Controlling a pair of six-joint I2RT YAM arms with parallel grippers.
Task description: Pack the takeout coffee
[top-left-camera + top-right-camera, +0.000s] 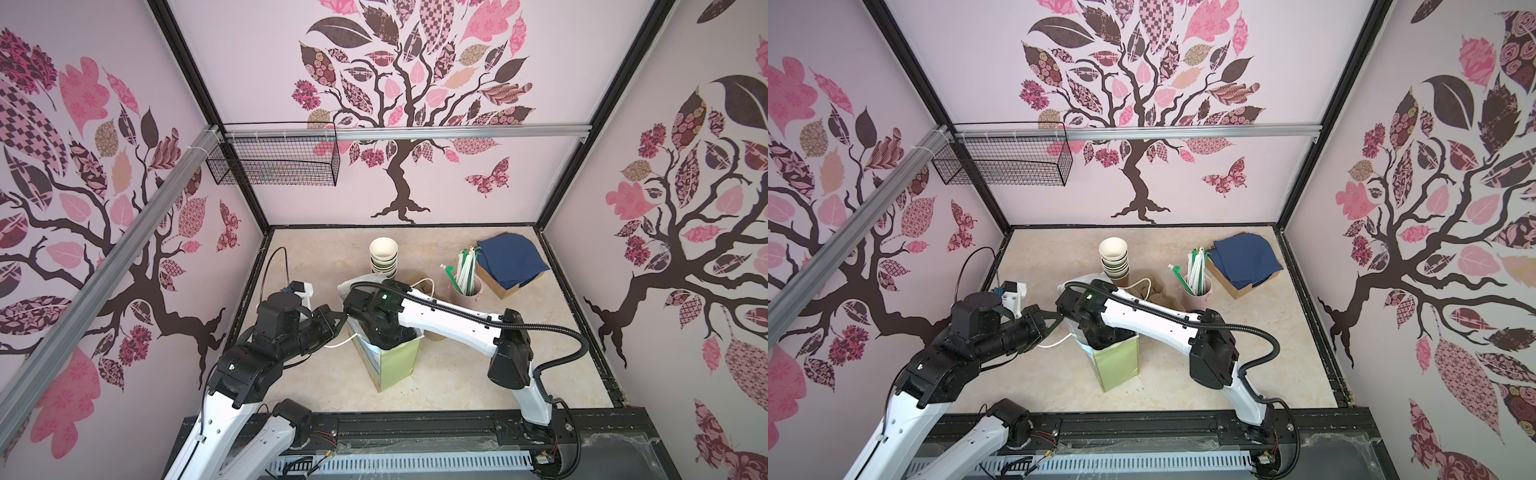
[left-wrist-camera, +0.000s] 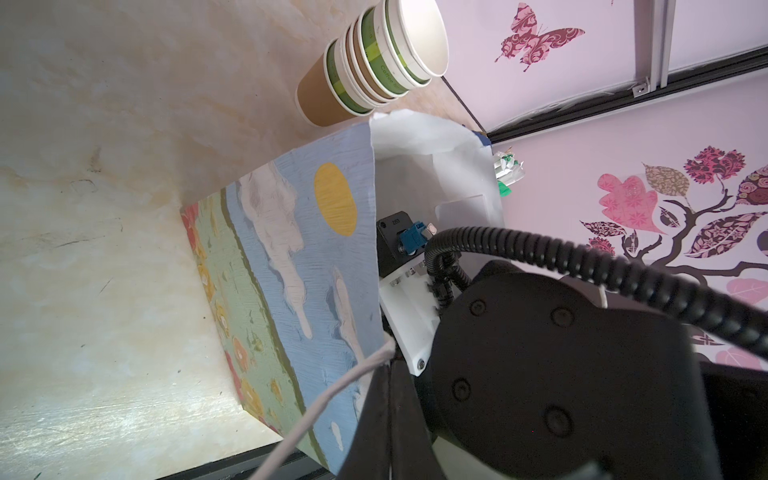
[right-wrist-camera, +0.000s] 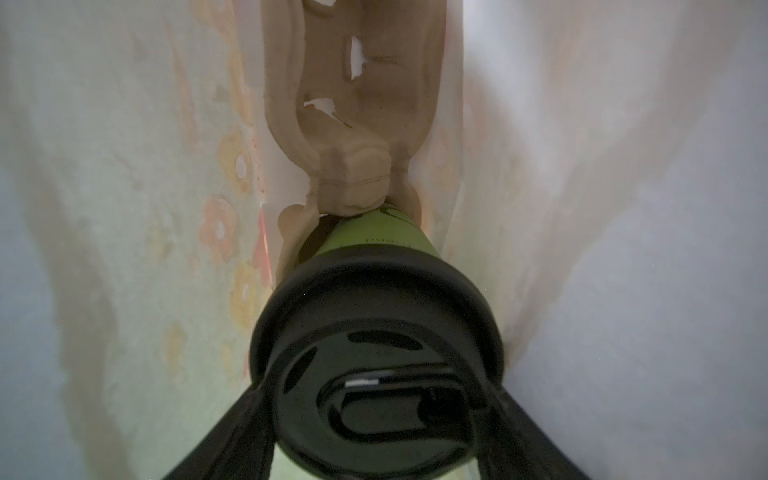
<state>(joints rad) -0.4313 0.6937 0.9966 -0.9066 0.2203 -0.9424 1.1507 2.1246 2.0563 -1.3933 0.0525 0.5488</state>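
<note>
One takeout coffee inside one paper bag.
Right gripper is clamped on it; left gripper pinches the bag rim.

Far side of the marbled table, a stack of lidless paper cups stands upright. To its right sits a pink pot bristling with green-and-white wrapped straws. Just right of that is an open cardboard box, heaped with navy napkins. Up on the far wall, left, a black wire basket hangs from the rail.
</note>
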